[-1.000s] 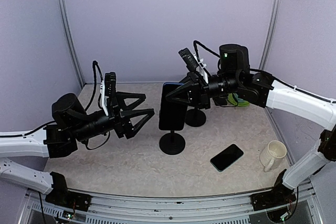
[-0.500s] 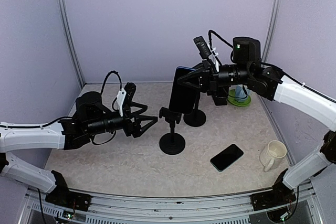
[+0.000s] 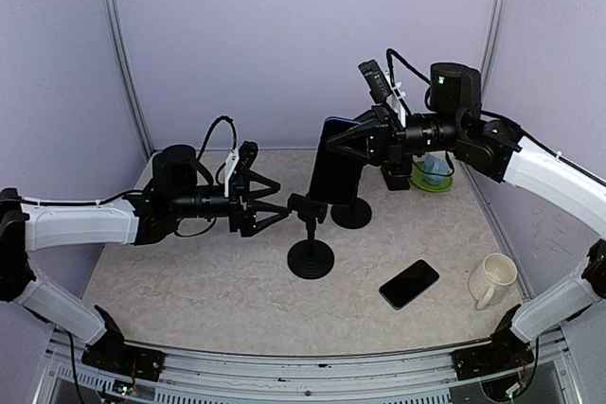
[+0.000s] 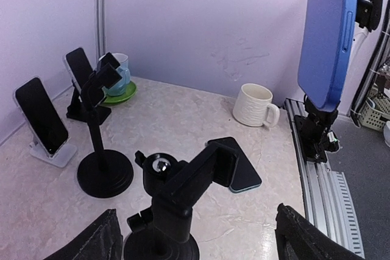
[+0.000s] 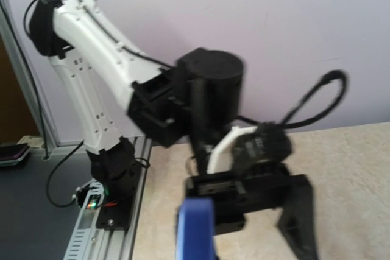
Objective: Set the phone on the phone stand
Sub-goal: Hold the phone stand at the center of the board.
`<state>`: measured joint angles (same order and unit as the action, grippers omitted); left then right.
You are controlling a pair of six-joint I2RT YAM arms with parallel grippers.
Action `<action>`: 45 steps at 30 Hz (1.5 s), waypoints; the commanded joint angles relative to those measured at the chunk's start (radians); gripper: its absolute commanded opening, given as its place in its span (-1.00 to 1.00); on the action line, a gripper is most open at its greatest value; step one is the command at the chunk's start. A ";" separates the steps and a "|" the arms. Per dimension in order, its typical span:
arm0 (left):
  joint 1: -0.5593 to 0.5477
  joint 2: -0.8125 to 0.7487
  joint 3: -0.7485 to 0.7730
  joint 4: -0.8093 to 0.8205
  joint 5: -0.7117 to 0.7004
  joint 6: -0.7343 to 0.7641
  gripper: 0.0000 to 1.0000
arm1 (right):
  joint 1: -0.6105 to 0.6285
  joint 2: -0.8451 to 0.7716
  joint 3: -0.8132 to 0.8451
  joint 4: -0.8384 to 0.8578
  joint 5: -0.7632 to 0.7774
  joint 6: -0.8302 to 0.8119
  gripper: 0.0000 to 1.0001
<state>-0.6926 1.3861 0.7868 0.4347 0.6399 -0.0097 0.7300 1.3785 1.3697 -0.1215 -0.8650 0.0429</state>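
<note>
My right gripper [image 3: 348, 149] is shut on a blue-cased phone [image 3: 333, 177] and holds it upright above and just behind the black phone stand [image 3: 311, 224] in the middle of the table. The phone shows at the top right of the left wrist view [image 4: 329, 35] and as a blurred blue edge in the right wrist view [image 5: 196, 229]. My left gripper [image 3: 276, 202] is open, level with the stand's clamp [image 4: 189, 178] and just left of it. Its fingers [image 4: 106, 235] show on either side of the clamp without touching it.
A second black phone [image 3: 409, 283] lies flat at the front right, beside a white mug [image 3: 492, 279]. Another black stand [image 3: 352, 212] is behind the first. A green saucer with a cup [image 3: 431, 175] is at the back right. Two more propped phones [image 4: 39, 120] stand by the back wall.
My left arm has reached right and lowered, bringing its open gripper up to the stand's clamp. My right gripper has lifted the blue phone up and slightly right.
</note>
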 commanded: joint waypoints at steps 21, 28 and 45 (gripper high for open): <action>0.100 0.327 0.353 -0.343 0.462 0.347 0.33 | -0.006 -0.036 0.024 -0.056 -0.055 -0.047 -1.00; 0.100 0.335 0.342 -0.291 0.479 0.305 0.01 | -0.006 -0.019 0.028 -0.051 -0.061 -0.043 -1.00; 0.069 0.241 0.211 -0.094 0.359 0.149 -0.61 | -0.004 0.042 0.027 0.005 -0.129 -0.026 -1.00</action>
<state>-0.6003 1.6875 1.0615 0.2405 1.0626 0.2382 0.7300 1.3983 1.3663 -0.1890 -0.9302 0.0124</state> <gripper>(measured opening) 0.238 0.077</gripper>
